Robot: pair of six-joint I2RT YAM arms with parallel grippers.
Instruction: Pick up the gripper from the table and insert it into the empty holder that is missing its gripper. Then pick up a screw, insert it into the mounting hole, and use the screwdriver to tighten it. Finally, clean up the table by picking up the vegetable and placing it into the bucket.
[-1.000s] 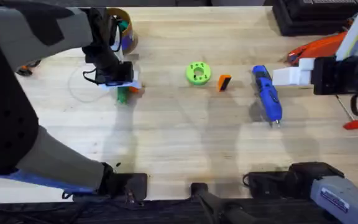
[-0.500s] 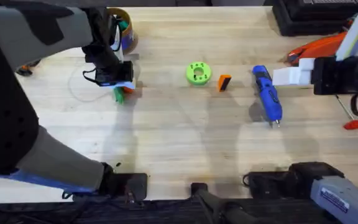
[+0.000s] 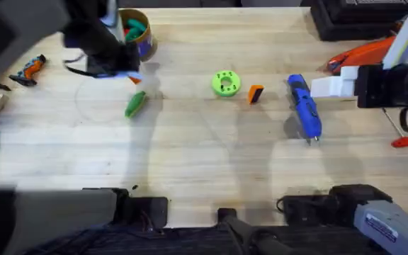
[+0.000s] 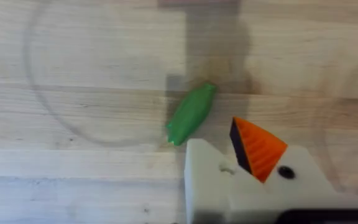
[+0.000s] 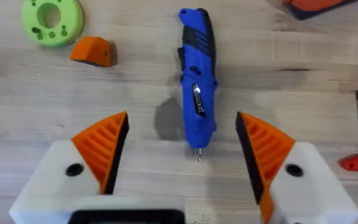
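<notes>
The left pincer (image 3: 129, 74), upper left, looks released, empty. The vegetable (image 3: 134, 104) lies on the desk (image 3: 204, 163) just below it; light, smooth, probably slippery, best pinched across its middle.

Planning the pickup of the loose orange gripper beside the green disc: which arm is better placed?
The right. Its end effector is open, both orange pads in place, with the gripper lying just ahead. The left end effector sits farther off, near the bucket and vegetable.
</notes>
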